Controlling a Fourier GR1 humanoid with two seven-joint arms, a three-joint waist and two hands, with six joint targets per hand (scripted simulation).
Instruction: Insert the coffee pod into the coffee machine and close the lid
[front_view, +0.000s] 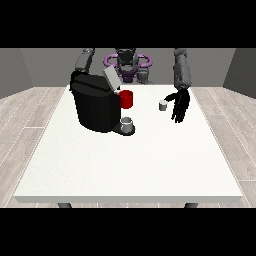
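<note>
The little grey coffee pod (162, 105) sat on the white table (130, 160), off to the right of the black coffee machine (95, 107). The robot hand at the view's right (180, 106) hung just beside the pod, with its fingers pointing down and relaxed, holding nothing. The other robot hand was hidden behind the machine, so I could not see it. The machine's lid (111, 78) stood up, open. A red pod holder was on the machine and a grey cup (127, 125) sat at its front. It looked like the reaching step, with the pod not yet picked up. Next, the hand would need to move a bit toward the pod and close its fingers around it.
</note>
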